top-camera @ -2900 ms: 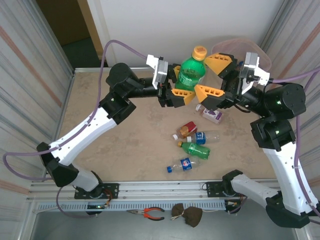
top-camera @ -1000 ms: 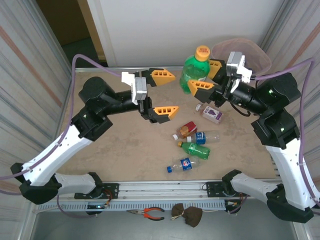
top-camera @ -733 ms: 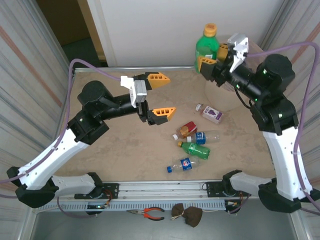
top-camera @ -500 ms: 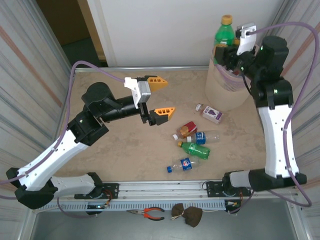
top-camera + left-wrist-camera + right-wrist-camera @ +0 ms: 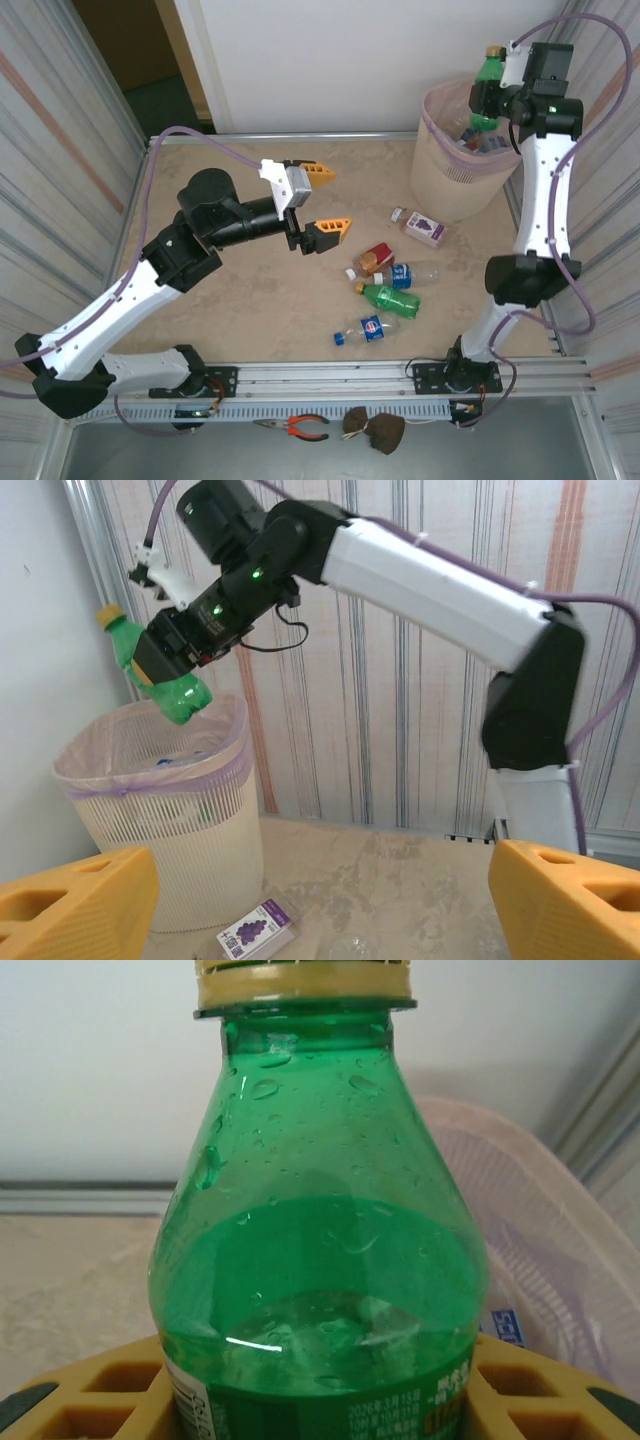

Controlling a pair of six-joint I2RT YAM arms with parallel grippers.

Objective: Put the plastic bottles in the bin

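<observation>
the right gripper (image 5: 483, 95) clamps the likely light, slick green bottle (image 5: 320, 1260) low on its body above the far bin (image 5: 440, 170), while the left gripper (image 5: 322, 202) gapes empty.

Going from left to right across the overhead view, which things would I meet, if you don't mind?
Left gripper → clear plastic bottle with blue label and blue cap → small purple-labelled bottle with white cap → tall beige perforated bin with pink liner.
</observation>
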